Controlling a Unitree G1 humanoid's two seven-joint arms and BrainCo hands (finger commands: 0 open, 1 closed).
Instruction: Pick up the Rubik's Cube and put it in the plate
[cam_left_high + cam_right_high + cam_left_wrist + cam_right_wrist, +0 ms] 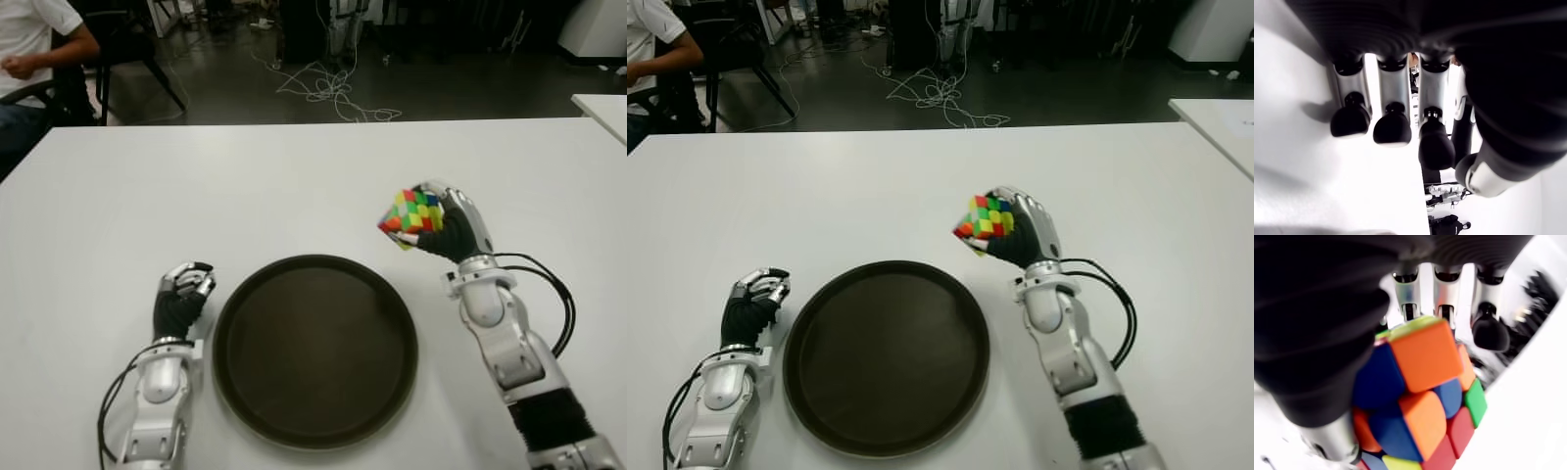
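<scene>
The white table [294,186] carries a round dark plate [315,350] near its front edge, between the two arms. The right hand [446,227] is raised just beyond the plate's right rim, its fingers wrapped around the Rubik's Cube [412,213], which sits tilted, one corner down, clear of the table and not yet over the plate. The left hand [182,292] shows just beside the plate's left rim, fingers curled on nothing.

The cube looks light, rigid and smooth-faced; being a twisting puzzle, its layers may shift under uneven pressure, so gripping on opposite flat faces seems safer than on corners. It should tolerate a short drop.

In the right wrist view the cube [1420,396] fills the palm, and the thumb's contact is hidden behind it. The cube's far faces are unseen. A seated person [29,49] is cut off at the top-left edge.
</scene>
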